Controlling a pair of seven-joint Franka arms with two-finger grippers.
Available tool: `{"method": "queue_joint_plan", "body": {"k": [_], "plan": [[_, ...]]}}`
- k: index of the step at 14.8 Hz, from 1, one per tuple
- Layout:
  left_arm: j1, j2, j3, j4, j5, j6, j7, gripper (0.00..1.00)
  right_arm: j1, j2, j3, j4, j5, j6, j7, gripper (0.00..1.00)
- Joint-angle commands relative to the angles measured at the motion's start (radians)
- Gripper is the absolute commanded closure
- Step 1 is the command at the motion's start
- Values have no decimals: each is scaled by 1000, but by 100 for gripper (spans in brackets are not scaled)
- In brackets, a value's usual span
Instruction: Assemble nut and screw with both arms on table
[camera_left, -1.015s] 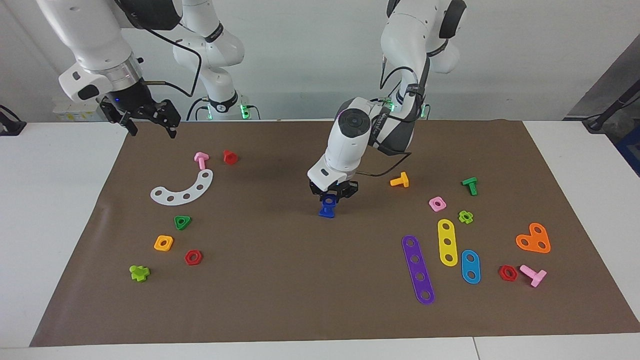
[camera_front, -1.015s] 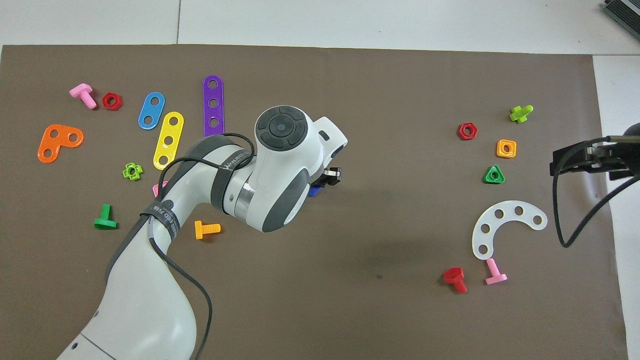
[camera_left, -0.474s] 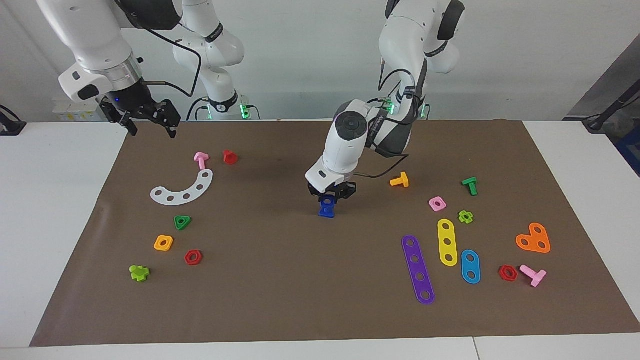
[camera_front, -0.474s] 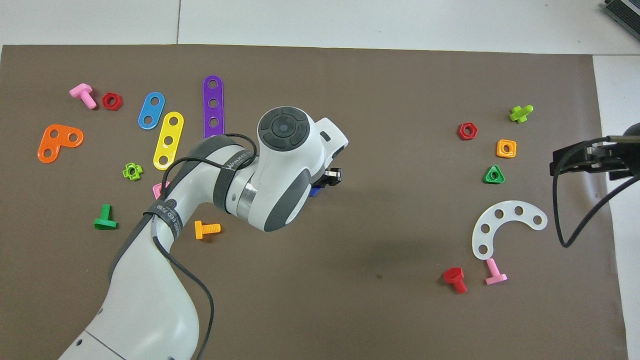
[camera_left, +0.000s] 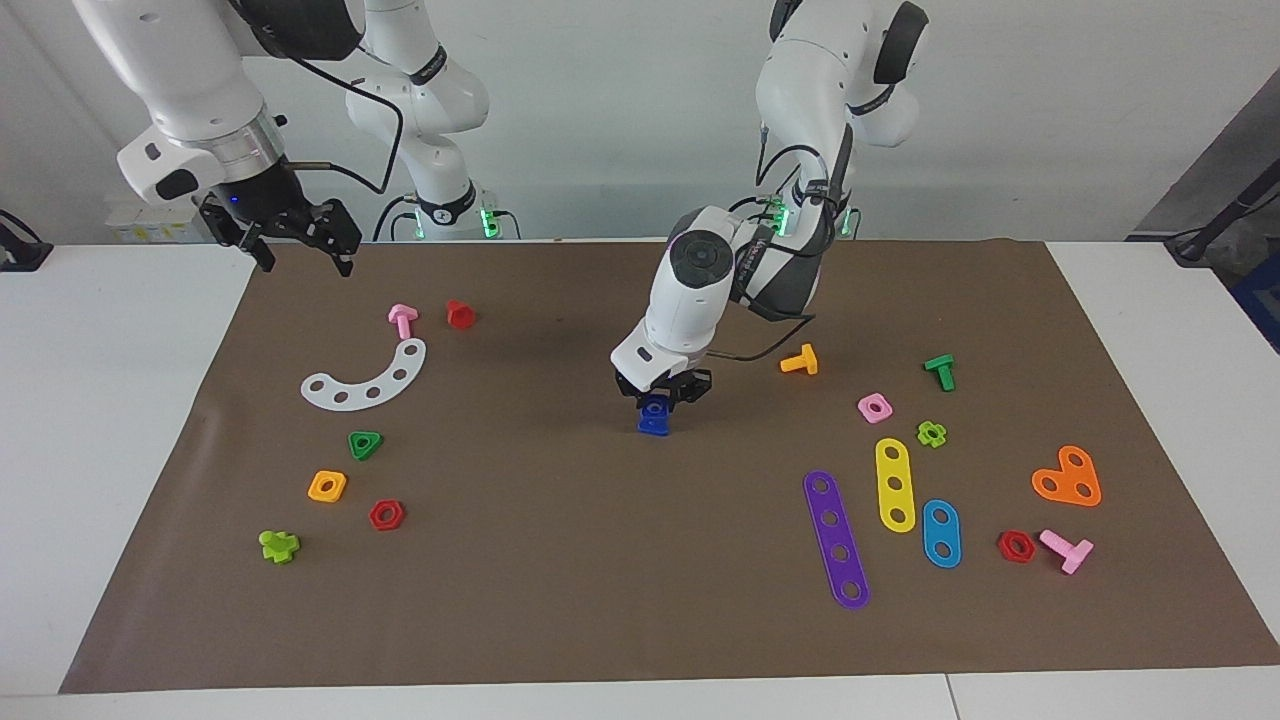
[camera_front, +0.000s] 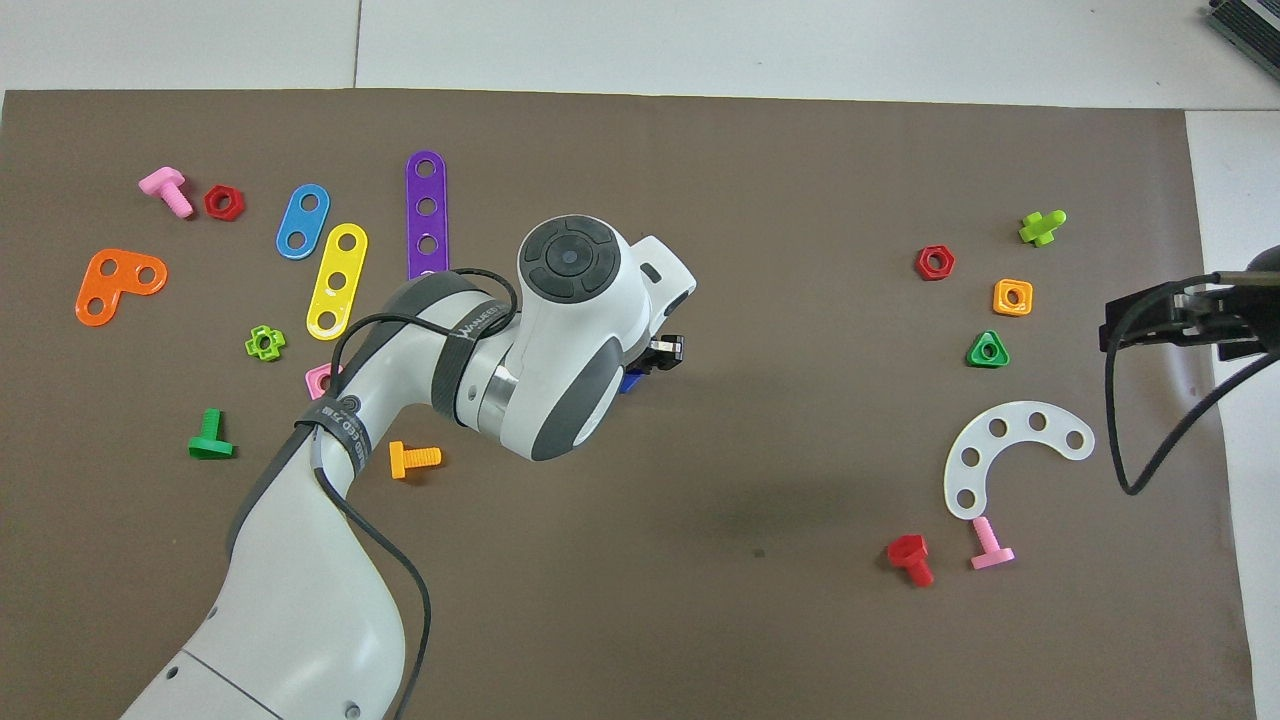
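Observation:
The dark blue screw (camera_left: 653, 428) stands on its flat head in the middle of the brown mat (camera_left: 560, 580) on the table, stem up. The dark blue nut (camera_left: 655, 408) sits on that stem. My left gripper (camera_left: 660, 397) comes down from above and is shut on the nut. In the overhead view the left arm's wrist hides both parts except a blue sliver (camera_front: 630, 381) beside the left gripper (camera_front: 664, 351). My right gripper (camera_left: 305, 260) hangs open and holds nothing over the middle of the mat's edge at the right arm's end, where that arm waits; it shows as the right gripper (camera_front: 1112, 335) overhead.
Toward the right arm's end lie a white curved strip (camera_left: 368, 378), a pink bolt (camera_left: 402, 319), a red bolt (camera_left: 459, 313), a green triangular nut (camera_left: 365, 444) and an orange square nut (camera_left: 327, 486). Toward the left arm's end lie an orange bolt (camera_left: 799, 360), a pink nut (camera_left: 874, 407) and a purple strip (camera_left: 836, 538).
The left wrist has turned a little over the screw, and the nut sits slightly lower on the stem. The right arm has not moved.

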Motion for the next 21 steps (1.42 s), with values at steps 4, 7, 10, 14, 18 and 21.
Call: {"method": "queue_joint_plan", "body": {"k": [4,7,10,14,18,21], "plan": [[-21,14,19,-13,4,44,-11,96,-5,-15,1,-12,6,-8,-22,0],[-21,14,19,-21,8,41,-11,96,-3,-15,1,-12,6,-8,-22,0],[-21,12,19,-20,19,21,-10,96,-3,-15,1,-12,6,-8,-22,0],[-19,14,19,13,16,-28,-10,95,-5,-15,1,-12,6,-8,-22,0],[-19,15,18,19,8,-51,-11,95,-3,-15,1,-12,6,-8,-22,0],[-19,26,18,34,10,-54,-10,95,-3,-15,1,-12,6,-8,-22,0]]}}
